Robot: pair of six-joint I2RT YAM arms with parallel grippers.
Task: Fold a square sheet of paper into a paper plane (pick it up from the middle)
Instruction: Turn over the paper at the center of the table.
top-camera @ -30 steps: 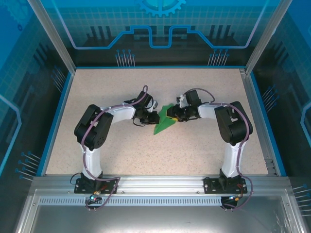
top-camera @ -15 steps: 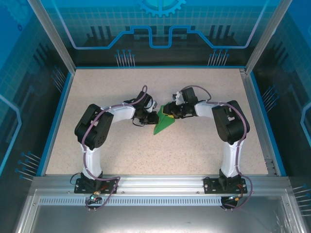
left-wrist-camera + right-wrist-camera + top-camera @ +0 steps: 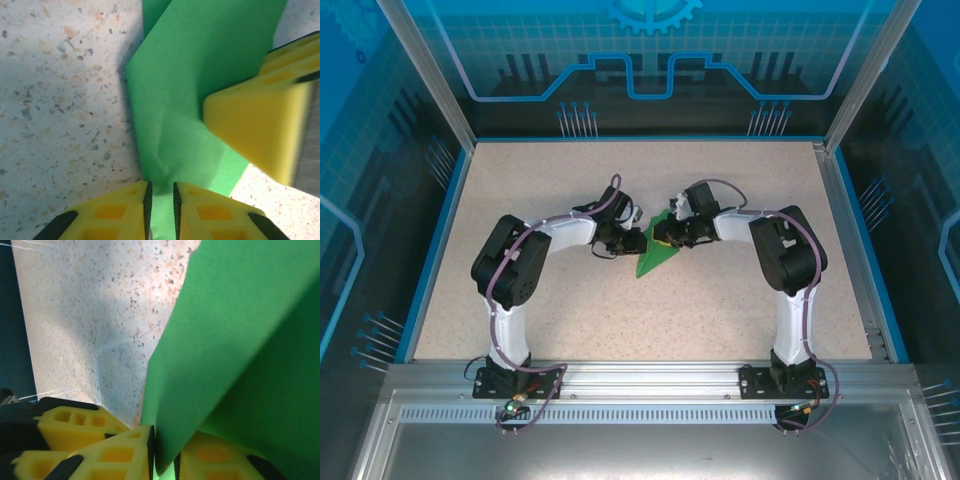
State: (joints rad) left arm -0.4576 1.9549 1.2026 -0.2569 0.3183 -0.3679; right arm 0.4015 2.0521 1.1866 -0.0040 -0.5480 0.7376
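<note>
The square sheet of paper (image 3: 653, 258) is green and lies folded into a pointed wedge at the table's middle, tip toward the near left. My left gripper (image 3: 633, 241) meets it from the left. In the left wrist view its jaws (image 3: 161, 210) stand narrow, shut on a raised fold of the paper (image 3: 200, 75). My right gripper (image 3: 663, 236) comes in from the right at the wedge's wide end. In the right wrist view it (image 3: 165, 465) is shut on a lifted flap of the paper (image 3: 240, 340). One right finger (image 3: 255, 130) rests on the paper close to the left jaws.
The speckled tabletop (image 3: 550, 190) lies bare around the paper, bounded by a blue rim (image 3: 438, 230) and metal posts. Both grippers are nearly touching each other. A yellow finger of the left gripper (image 3: 65, 425) shows beside the right jaws.
My right gripper has shifted left onto the paper's wide end and closed on its flap. The left arm has stayed in place.
</note>
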